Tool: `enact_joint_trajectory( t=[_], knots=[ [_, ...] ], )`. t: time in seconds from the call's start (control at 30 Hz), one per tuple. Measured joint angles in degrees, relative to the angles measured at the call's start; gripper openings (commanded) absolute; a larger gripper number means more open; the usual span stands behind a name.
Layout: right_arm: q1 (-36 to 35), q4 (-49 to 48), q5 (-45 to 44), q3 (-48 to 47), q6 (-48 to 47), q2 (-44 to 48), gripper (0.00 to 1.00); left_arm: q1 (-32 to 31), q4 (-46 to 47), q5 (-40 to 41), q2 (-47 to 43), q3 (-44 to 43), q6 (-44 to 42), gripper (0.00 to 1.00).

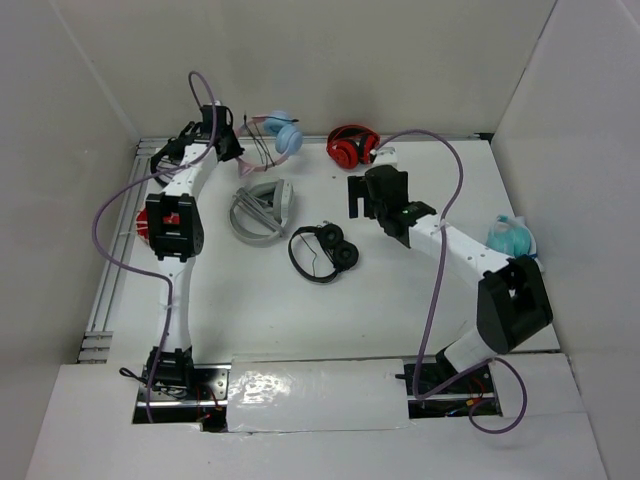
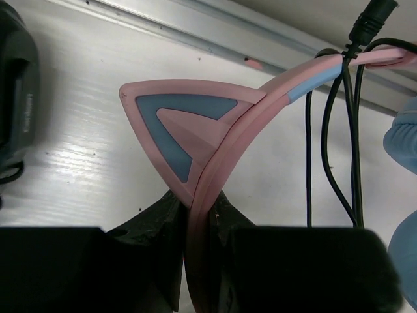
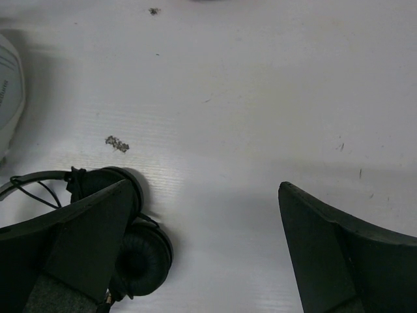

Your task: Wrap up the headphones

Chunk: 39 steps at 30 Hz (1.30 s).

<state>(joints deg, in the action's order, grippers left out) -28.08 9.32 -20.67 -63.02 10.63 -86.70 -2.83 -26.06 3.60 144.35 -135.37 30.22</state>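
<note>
The headphones [image 1: 278, 133] lie at the back of the table, with a pink headband, a pink and blue cat ear [image 2: 174, 124] and light-blue ear cups [image 2: 404, 140]. Their thin dark cable [image 2: 331, 150] hangs in loops over the headband, its plug up at the top right. My left gripper [image 1: 227, 141] is shut on the pink headband [image 2: 199, 225], right below the cat ear. Over bare table near the middle, my right gripper [image 1: 362, 200] is open [image 3: 205, 215] with nothing between its fingers.
Red over-ear headphones [image 1: 352, 146] sit to the right of the pink pair. A grey-white pair [image 1: 262, 210] and a small black on-ear pair [image 1: 325, 250] lie mid-table; the black pair [image 3: 140, 254] is beside my right gripper's left finger. A teal object [image 1: 510, 238] lies far right. A metal rail [image 2: 215, 29] runs along the back.
</note>
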Motion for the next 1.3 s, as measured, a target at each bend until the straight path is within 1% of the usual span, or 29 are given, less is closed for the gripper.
enact_joint_trajectory(
  t=[0.1, 0.13, 0.17, 0.2, 0.27, 0.3, 0.4, 0.63, 0.67, 0.7, 0.77, 0.87, 0.93, 1.07, 1.2, 1.3],
  knots=[
    [-0.46, 1.11, -1.29, -0.07, 0.57, -1.40, 1.00, -0.26, 0.87, 0.33, 2.47, 0.00, -0.02, 0.02],
    [-0.46, 1.44, -1.60, -0.07, 0.79, -1.73, 1.00, -0.37, 0.87, 0.48, 2.93, 0.02, -0.07, 0.04],
    [-0.46, 1.66, -1.68, -0.07, 0.98, -1.88, 1.00, -0.46, 0.96, 0.66, 3.56, 0.09, -0.09, 0.08],
    [-0.48, 1.88, -1.68, -0.07, 1.20, -1.92, 1.00, -0.50, 1.51, 0.94, 3.74, 0.57, -0.04, 0.16],
    [-0.52, 1.86, -1.68, -0.07, 1.66, -1.92, 1.00, -0.57, 2.40, 1.73, 3.78, 1.68, -0.07, 0.19],
    [-0.57, 1.92, -1.68, -0.07, 1.86, -1.92, 1.00, -0.59, 2.75, 2.14, 3.78, 1.84, -0.17, 0.25],
    [-0.79, 2.10, -1.70, -0.07, 2.21, -1.92, 1.00, -0.55, 3.30, 2.19, 3.91, 1.95, -0.13, 0.37],
    [-1.03, 2.93, -2.93, -0.07, 3.15, -1.84, 1.00, -0.46, 5.62, 1.29, 3.91, 2.01, -0.24, 0.48],
    [-1.03, 3.21, -3.06, -0.07, 3.30, -1.73, 1.00, -0.46, 5.64, 1.25, 3.91, 2.03, -0.26, 0.57],
    [-1.05, 3.50, -3.19, -0.07, 3.43, -1.60, 1.00, -0.46, 5.66, 1.11, 3.91, 2.03, -0.52, 0.72],
    [-1.05, 4.20, -3.58, -0.07, 3.61, -1.05, 1.00, -0.35, 5.97, 0.92, 3.76, 2.40, -0.85, 0.88],
    [-1.27, 4.94, -4.42, 0.02, 4.07, 0.72, 1.00, -0.22, 5.53, 0.42, 3.26, 2.80, -1.18, 0.99],
    [-1.42, 5.16, -4.42, 0.15, 4.37, 2.67, 1.00, -0.20, 4.70, -0.31, 1.88, 3.67, -1.46, 0.99],
    [-1.44, 5.27, -2.78, 1.22, 5.73, 9.46, 1.00, -0.20, 1.62, -1.03, -5.40, 7.23, -1.60, 0.99],
    [-0.37, 4.72, 0.20, 2.14, 8.22, 16.50, 1.00, -0.26, -0.07, -2.14, -17.16, 11.06, -2.36, 0.99],
    [0.26, 3.54, 1.01, 6.21, 11.10, 21.33, 1.00, -1.09, -2.71, -2.82, -29.27, 16.09, -3.96, 0.99]
  ],
)
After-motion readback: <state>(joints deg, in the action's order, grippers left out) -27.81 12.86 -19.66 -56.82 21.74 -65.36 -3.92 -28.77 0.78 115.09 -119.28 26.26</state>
